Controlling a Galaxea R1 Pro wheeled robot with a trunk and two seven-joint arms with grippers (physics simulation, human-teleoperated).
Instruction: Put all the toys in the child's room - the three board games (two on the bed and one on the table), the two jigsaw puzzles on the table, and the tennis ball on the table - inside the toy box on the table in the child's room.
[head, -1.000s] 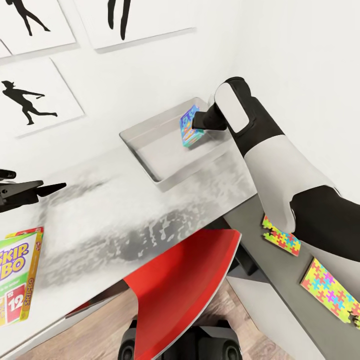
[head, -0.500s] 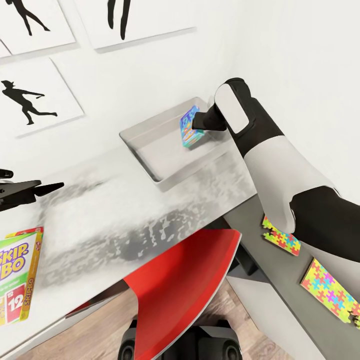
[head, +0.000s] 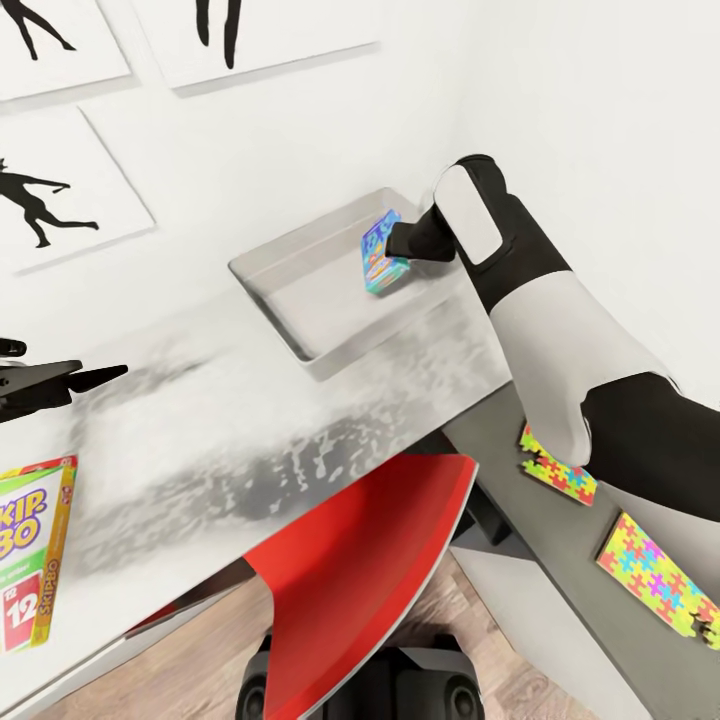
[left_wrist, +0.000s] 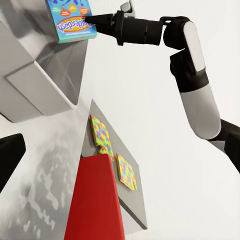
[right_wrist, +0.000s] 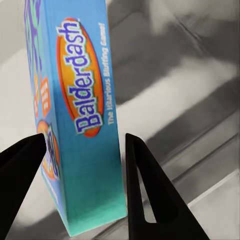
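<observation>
The blue Balderdash board game (head: 378, 252) hangs on edge just above the grey toy box (head: 300, 295) at the back of the table. My right gripper (head: 392, 240) is shut on it. In the right wrist view the two black fingers (right_wrist: 137, 190) press against the game (right_wrist: 75, 125) from both sides. The left wrist view shows the same grip (left_wrist: 90, 20) on the game (left_wrist: 70, 20). My left gripper (head: 75, 362) hovers open over the table's left side, above a Skip-Bo game (head: 30, 545). Two colourful jigsaw puzzles (head: 557, 470) (head: 660, 585) lie on the grey side surface, at the right.
A red chair (head: 370, 560) stands tucked against the table's front edge. The white wall with silhouette pictures (head: 60, 190) runs right behind the toy box. My right forearm (head: 560, 360) reaches over the table's right corner.
The head camera has shifted a little, so the whole picture slid slightly left. The right gripper still holds the game at the same spot over the toy box.
</observation>
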